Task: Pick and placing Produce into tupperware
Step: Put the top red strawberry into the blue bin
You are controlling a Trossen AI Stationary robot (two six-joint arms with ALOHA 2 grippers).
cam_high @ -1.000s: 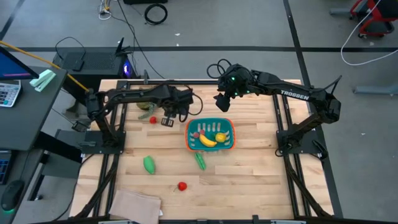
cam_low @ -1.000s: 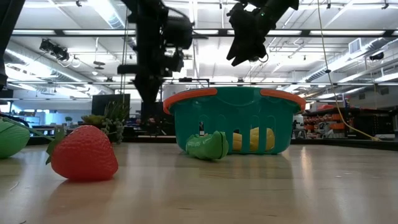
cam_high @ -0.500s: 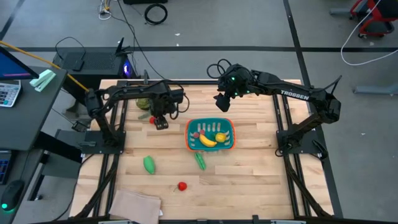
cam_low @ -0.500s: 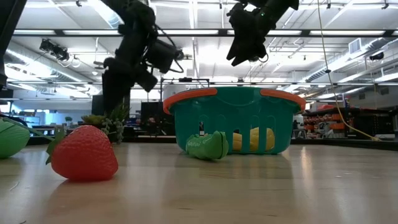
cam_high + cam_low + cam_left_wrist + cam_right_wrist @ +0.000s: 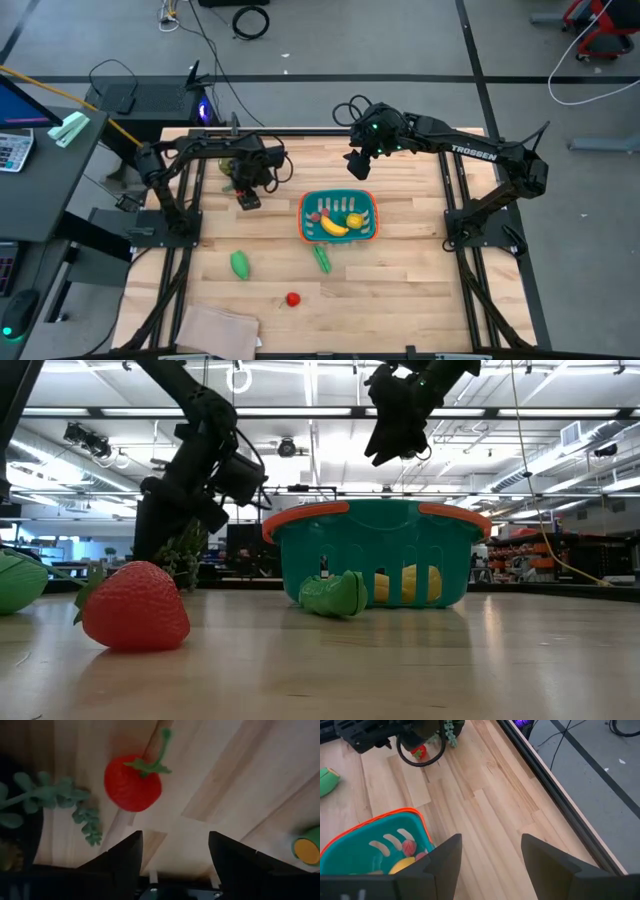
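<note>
Red strawberry (image 5: 135, 605) lies nearest us on the table, a green pod (image 5: 335, 594) just before the teal basket (image 5: 338, 217) holding banana (image 5: 333, 226). Farther back our left gripper (image 5: 172, 851), fingers wide, hangs over a red tomato (image 5: 132, 782); right gripper (image 5: 487, 851), fingers wide, hovers empty above the basket's far side.

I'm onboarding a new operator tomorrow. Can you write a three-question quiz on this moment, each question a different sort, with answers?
1. True or false: the left hand is shut on a piece of produce.
2. Multiple choice: what lies just ahead of the left hand's open fingers in the left wrist view? A) banana B) red tomato-like piece C) tan cloth
3. Fill in: the banana lies inside the ______.

Key
1. False: its fingers are apart with nothing between them.
2. B; it sits on the table beside the potted plant.
3. The teal basket. The right hand hangs open above the table beyond it.
</note>
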